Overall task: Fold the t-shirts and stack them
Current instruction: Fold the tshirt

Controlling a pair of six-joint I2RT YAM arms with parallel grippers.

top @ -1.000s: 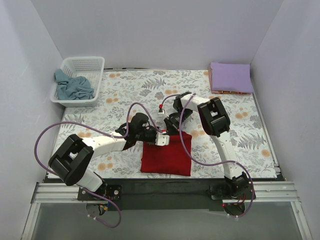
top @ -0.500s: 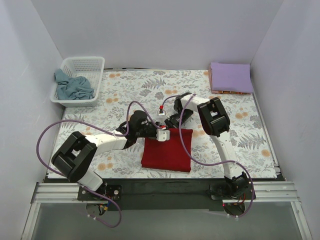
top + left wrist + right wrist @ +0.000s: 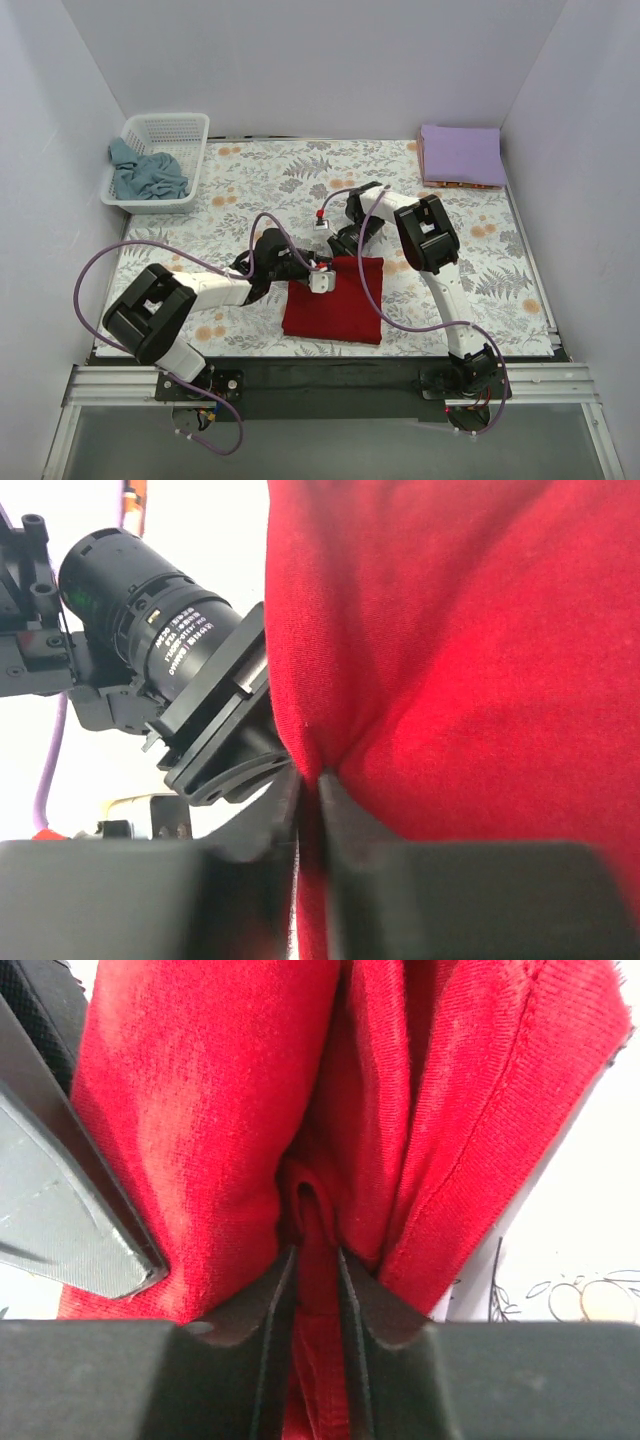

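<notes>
A deep red t-shirt (image 3: 334, 302) lies folded near the table's front middle. My left gripper (image 3: 318, 278) is slightly open at its far left edge; in the left wrist view the red cloth (image 3: 470, 650) is between the jaws. My right gripper (image 3: 345, 250) is slightly open at its far edge; in the right wrist view a fold of red cloth (image 3: 315, 1210) sits between the jaws. A pale lavender t-shirt (image 3: 461, 155) lies folded at the far right corner. A dusty blue-grey t-shirt (image 3: 148, 172) lies crumpled in the basket.
A white lattice basket (image 3: 192, 128) stands at the far left corner. The floral table cloth (image 3: 500, 270) covers the table. White walls close in the left, back and right sides. The two grippers are close together over the red shirt's far edge.
Both grippers drew the red shirt's far edge toward the back, then the left gripper dropped slightly toward the front. The shirt's far edge has shifted with them.
</notes>
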